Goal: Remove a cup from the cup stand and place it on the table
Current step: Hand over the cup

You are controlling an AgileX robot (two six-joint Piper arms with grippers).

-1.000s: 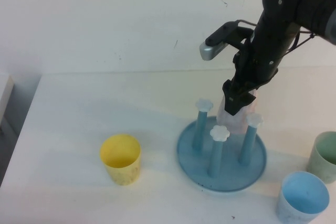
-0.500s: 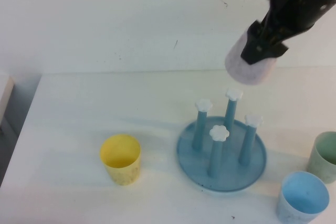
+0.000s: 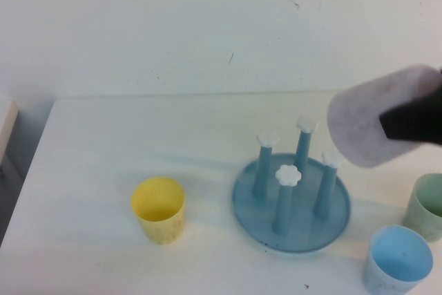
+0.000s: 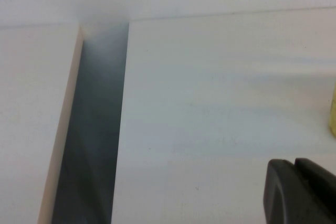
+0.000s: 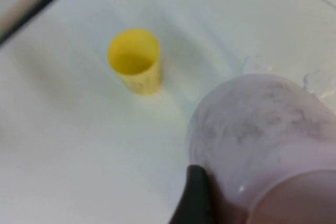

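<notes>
The right gripper (image 3: 414,122) hangs in the air at the right edge of the high view, above and to the right of the cup stand (image 3: 291,202), its jaws clamped on the pale pink cup (image 3: 376,115). The cup lies tilted on its side, open mouth pointing toward the robot's left, clear of the table (image 3: 124,143) and of the stand's pegs. In the right wrist view the cup (image 5: 262,140) fills the near field, with a dark finger (image 5: 194,195) pressed on its wall. All four pegs of the stand are bare, each with its white flower cap. On the table around the stand stand three other cups, mouths up: a yellow cup (image 3: 159,208) well to the left, a light blue cup (image 3: 399,259) just beside the stand's near right rim, and a pale green cup (image 3: 428,205) at the right edge, below the held cup. The left gripper (image 4: 299,190) is parked low over the table's left side near its edge, its jaws closed and holding nothing.
</notes>
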